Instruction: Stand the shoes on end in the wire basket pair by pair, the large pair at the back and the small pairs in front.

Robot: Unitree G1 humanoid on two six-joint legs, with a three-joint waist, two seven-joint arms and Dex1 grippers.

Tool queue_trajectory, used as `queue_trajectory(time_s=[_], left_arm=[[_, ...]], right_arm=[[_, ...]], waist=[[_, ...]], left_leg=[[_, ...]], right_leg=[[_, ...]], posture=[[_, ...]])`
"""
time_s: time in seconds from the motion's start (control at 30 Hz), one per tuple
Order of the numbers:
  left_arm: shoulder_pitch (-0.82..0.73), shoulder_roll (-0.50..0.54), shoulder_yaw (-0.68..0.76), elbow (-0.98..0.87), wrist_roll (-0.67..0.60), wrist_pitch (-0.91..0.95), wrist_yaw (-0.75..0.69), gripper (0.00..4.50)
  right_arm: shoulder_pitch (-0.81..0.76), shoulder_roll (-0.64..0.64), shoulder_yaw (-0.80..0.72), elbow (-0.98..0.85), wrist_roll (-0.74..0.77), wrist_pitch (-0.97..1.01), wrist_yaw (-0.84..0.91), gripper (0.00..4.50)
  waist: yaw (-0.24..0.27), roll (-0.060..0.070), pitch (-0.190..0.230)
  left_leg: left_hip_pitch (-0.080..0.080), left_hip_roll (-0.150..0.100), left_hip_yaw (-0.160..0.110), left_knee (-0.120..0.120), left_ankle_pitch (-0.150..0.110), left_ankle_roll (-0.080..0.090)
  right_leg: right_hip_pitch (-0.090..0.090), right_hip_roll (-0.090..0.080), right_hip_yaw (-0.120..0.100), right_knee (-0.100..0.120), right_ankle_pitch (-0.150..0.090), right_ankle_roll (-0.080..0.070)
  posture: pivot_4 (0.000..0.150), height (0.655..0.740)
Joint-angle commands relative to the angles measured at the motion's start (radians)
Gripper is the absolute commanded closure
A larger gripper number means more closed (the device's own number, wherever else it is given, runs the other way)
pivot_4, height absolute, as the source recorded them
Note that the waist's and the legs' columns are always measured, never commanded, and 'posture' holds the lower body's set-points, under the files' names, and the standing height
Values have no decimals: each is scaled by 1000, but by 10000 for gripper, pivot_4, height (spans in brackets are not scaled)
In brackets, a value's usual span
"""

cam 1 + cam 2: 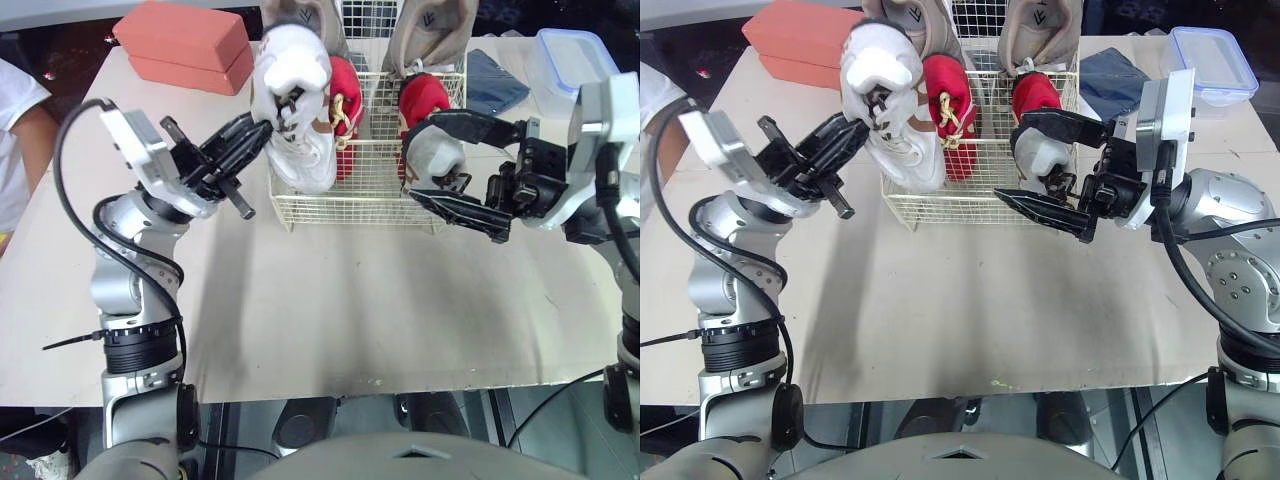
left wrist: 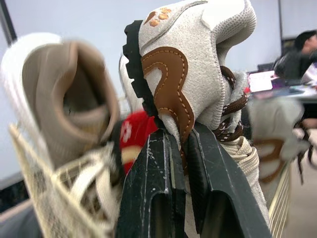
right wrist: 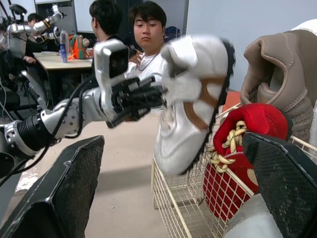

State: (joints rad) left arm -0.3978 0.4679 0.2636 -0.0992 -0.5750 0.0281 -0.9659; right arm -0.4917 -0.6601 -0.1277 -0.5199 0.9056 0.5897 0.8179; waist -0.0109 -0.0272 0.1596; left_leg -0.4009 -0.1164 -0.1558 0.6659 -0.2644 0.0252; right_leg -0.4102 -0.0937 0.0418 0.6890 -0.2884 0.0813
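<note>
Left gripper (image 1: 272,118) clamps the white suede sneaker with brown trim (image 1: 300,150), upright at the cream wire basket's (image 1: 350,212) front-left corner. Best lower it straight, clear of the red shoe (image 1: 345,105). Right gripper (image 1: 425,160) gapes wide.

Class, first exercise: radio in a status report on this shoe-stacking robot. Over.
Left gripper shut on white shoe, at left front corner of wire basket. Right gripper open around second white shoe at right front. Nothing blocking.
</note>
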Motion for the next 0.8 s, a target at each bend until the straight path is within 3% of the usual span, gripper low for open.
queue_trajectory(time_s=[0.03, 0.37, 0.8], left_arm=[[-35, -6, -9, 42, 43, -107, -13, 45000], [-23, -19, -75, 134, 105, -235, -68, 45000], [142, 20, -118, 148, 98, -137, -82, 45000]], right_arm=[[-12, -3, -13, -25, -3, -22, 6, 838], [-9, 8, -12, -33, 3, -17, -11, 838], [5, -13, 4, -32, -33, -14, -2, 838]], waist=[[-1, 0, 0], [-1, 0, 0], [-7, 1, -1]], left_leg=[[0, 0, 0, 0, 0, 0], [0, 0, -1, 0, 0, 0], [1, 0, 0, -1, 0, 0]], right_leg=[[0, 0, 0, 0, 0, 0], [0, 0, -1, 0, 0, 0], [0, 0, 0, 0, 0, 0]], posture=[[1500, 7400], [1500, 7400], [1500, 7400]])
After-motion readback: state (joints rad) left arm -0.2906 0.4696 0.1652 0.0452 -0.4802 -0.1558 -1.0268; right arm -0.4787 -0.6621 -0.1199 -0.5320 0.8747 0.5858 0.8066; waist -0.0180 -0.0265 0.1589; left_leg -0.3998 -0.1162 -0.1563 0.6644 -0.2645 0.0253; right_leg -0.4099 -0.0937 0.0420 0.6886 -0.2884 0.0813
